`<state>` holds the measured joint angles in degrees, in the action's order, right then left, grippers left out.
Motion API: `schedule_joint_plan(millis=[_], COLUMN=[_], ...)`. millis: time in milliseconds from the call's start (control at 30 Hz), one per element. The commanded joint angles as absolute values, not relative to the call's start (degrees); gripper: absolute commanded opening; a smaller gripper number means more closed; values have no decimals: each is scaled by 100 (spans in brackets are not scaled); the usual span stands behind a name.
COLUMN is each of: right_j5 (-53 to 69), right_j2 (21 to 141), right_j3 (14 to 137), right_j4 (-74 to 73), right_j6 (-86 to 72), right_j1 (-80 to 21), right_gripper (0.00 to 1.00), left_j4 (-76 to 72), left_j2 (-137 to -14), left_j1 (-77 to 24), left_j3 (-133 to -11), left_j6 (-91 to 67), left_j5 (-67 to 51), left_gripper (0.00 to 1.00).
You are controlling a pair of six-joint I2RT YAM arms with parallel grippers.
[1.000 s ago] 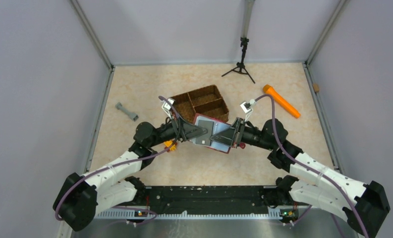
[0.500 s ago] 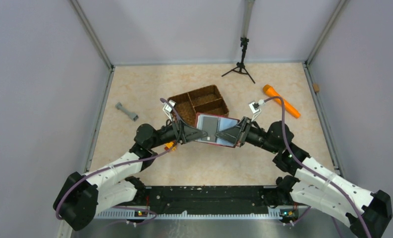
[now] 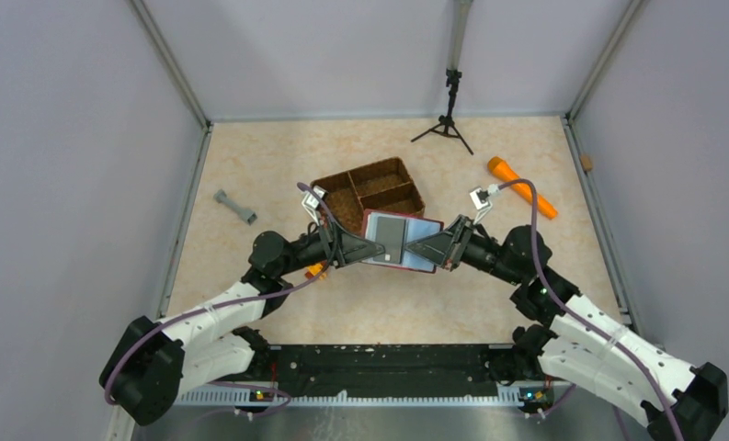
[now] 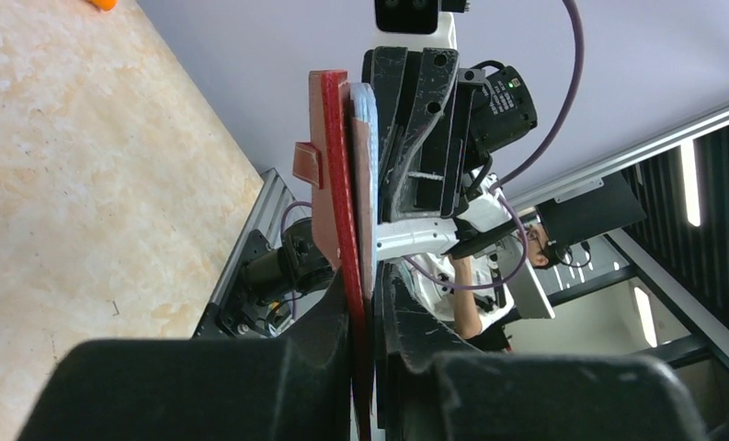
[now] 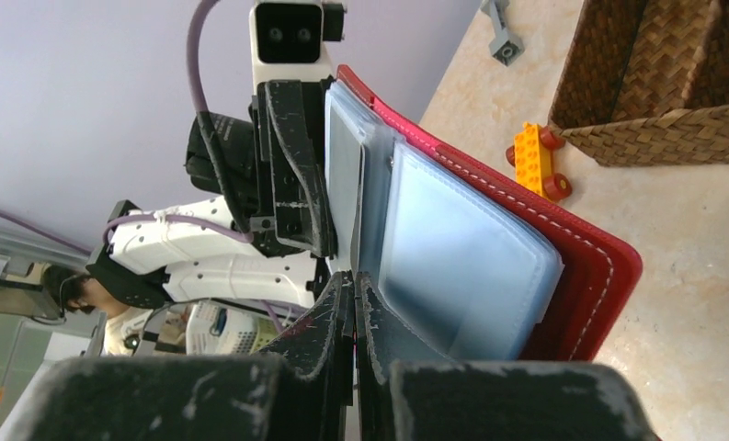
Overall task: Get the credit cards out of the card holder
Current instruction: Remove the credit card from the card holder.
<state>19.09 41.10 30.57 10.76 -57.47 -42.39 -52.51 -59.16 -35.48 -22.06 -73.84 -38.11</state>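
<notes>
Top external view: we hold the card holder [image 3: 417, 230] open above the counter [image 3: 278, 156], just before the basket [image 3: 370, 188]. Our left tool [image 3: 375, 248] clamps its left edge, and our right tool [image 3: 414, 248], closed, reaches over its right page. A dark card [image 3: 391, 231] sits inside.
</notes>
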Motion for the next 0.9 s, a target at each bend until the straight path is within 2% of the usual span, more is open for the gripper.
schedule_joint_plan(millis=[0, 167, 233, 300, 667, 767, 867], right_j5=[2018, 2240, 2345, 2515, 3008, 3020, 2915], right_j2=[3932, 3891, 3969, 4086, 4584, 4609, 4548], right_j3=[2952, 2821, 2816, 2803, 2799, 2803, 2770], right_j4=[1337, 1488, 1584, 1797, 2734, 2862, 2974], right_j6=[-5862, -5934, -5958, -6004, -6317, -6357, -6385], right_j1=[-4036, -3886, -3876, -3872, -3875, -3876, -3876], right_gripper=[0, 0, 25, 31, 31, 22, 8], left_j4=[-5843, -5925, -6013, -6113, -6133, -6135, -6150], left_j2=[-5853, -5900, -5950, -6014, -6216, -6284, -6351], left_j1=[-3525, -3519, -3517, -3520, -3528, -3529, -3532], left_j3=[-2136, -2145, -2139, -2148, -2239, -2275, -2268], left_j6=[-7482, -7536, -7568, -7614, -7609, -7605, -7611], left_j5=[-3827, -3840, -3863, -3897, -4013, -4060, -4065], left_gripper=[0, 0, 0, 0, 0, 1, 3])
